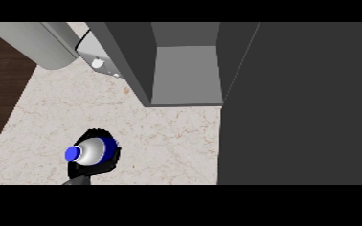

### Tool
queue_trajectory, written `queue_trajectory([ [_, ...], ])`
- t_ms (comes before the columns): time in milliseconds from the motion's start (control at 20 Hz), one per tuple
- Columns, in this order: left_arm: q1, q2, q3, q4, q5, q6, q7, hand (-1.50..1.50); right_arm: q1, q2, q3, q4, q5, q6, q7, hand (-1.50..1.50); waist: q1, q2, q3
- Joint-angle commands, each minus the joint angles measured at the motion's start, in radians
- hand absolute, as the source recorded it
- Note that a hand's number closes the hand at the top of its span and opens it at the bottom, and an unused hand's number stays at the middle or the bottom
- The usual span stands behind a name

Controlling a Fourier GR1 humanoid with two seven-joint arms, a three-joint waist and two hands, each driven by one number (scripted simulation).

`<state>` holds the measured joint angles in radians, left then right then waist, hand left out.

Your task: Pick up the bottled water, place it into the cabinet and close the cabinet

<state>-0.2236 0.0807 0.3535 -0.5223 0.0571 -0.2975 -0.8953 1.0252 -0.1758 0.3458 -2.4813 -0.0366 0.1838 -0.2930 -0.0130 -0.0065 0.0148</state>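
Seemingly only the grasp is done: the bottled water (86,152) is clasped by the curled robot hand (106,165), the cabinet (185,72) not yet filled or closed.

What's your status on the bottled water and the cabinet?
Left hand shut on bottled water, low left. Right hand not in view. Cabinet open, door swung out at right. Nothing between bottle and opening.

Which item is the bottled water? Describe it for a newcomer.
On the pale marble counter, look in front of the open grey cabinet, toward the lower left. The bottled water sits in the black left hand; only it has a blue cap.
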Motion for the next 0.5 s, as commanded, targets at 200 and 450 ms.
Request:
queue_trajectory([
  [200,-0.088,-0.079,-0.173,0.002,0.167,0.002,0.045,1.50,0.041,-0.026,0.001,-0.084,-0.034,0.014,0.031,-1.50,-0.006,0.000,-0.015],
  [450,-0.080,-0.080,-0.342,-0.132,0.301,0.094,0.144,1.50,0.013,-0.015,-0.006,-0.066,-0.037,-0.007,0.053,-1.50,0.002,0.000,-0.014],
])
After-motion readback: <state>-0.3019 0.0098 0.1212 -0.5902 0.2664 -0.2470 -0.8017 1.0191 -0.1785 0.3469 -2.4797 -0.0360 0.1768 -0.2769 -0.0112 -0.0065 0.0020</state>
